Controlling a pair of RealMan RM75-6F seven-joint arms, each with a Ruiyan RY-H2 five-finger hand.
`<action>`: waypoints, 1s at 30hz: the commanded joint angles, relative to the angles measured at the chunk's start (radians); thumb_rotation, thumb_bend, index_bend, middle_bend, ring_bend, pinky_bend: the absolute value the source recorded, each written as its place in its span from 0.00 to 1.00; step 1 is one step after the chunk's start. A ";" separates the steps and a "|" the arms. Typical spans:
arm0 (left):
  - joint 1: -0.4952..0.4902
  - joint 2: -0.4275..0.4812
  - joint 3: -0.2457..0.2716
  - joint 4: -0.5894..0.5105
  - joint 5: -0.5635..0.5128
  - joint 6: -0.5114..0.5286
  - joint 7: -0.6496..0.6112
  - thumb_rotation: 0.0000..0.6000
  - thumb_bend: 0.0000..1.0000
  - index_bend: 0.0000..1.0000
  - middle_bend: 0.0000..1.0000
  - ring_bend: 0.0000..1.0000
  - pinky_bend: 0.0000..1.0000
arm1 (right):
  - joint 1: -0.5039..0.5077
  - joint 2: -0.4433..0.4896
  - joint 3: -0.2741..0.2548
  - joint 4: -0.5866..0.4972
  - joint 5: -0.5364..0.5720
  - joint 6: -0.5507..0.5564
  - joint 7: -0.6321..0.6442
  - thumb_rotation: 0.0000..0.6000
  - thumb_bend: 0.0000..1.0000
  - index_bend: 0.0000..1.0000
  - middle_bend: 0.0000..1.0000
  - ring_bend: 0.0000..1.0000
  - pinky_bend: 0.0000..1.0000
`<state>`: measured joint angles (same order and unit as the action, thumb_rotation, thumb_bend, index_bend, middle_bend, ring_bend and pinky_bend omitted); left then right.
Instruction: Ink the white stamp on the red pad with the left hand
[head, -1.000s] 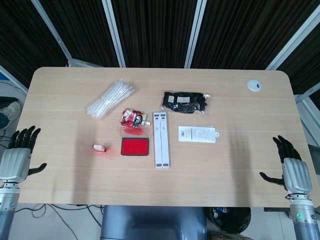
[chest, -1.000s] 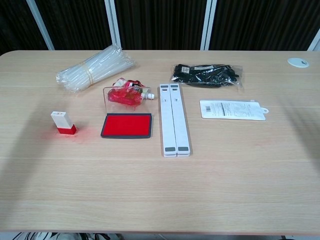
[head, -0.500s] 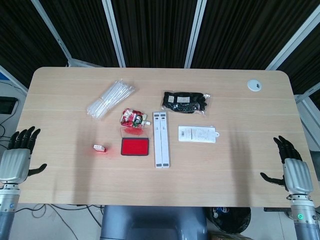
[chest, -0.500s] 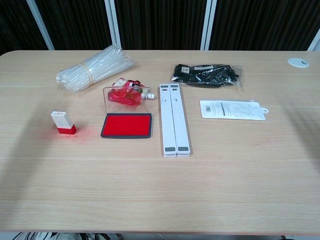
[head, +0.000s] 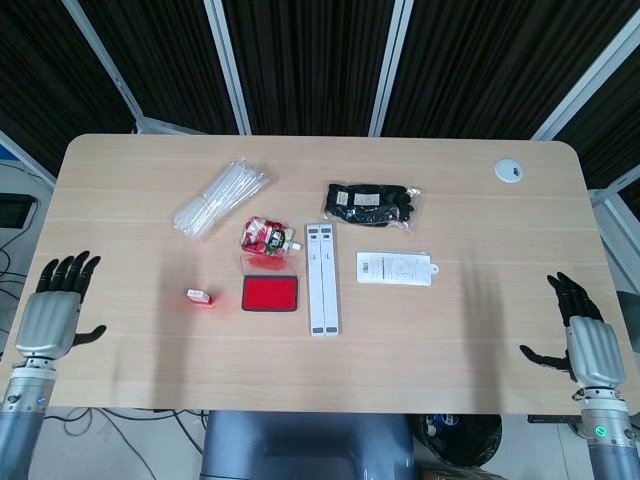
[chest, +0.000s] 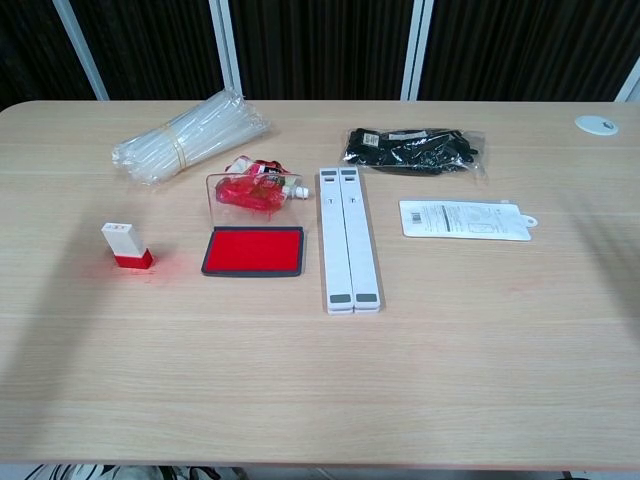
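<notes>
While my left robot hand (head: 56, 307) hovers open and empty over the surface's left side, the white stamp (chest: 127, 245) stands untouched beside the red pad (chest: 254, 251); everything remains undone.

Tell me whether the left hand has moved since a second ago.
Yes. In the head view the left hand has shifted inward toward the table, its fingers now farther in from the left table edge; it holds nothing.
</notes>
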<state>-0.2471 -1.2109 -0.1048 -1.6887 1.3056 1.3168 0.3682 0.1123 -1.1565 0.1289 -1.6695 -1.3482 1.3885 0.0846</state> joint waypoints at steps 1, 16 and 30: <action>-0.040 -0.011 -0.018 -0.010 -0.024 -0.046 0.041 1.00 0.14 0.00 0.00 0.00 0.07 | -0.001 0.001 0.000 -0.002 0.000 0.002 0.003 1.00 0.06 0.00 0.00 0.00 0.16; -0.221 -0.135 -0.040 0.072 -0.159 -0.274 0.226 1.00 0.18 0.17 0.14 0.01 0.12 | -0.001 0.005 0.001 -0.008 0.005 -0.004 0.013 1.00 0.06 0.00 0.00 0.00 0.16; -0.306 -0.243 -0.030 0.153 -0.248 -0.337 0.314 1.00 0.21 0.28 0.26 0.10 0.18 | 0.000 0.005 0.002 -0.009 0.007 -0.007 0.016 1.00 0.07 0.00 0.00 0.00 0.16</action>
<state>-0.5484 -1.4483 -0.1369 -1.5411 1.0624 0.9827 0.6777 0.1118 -1.1517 0.1307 -1.6782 -1.3411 1.3820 0.1009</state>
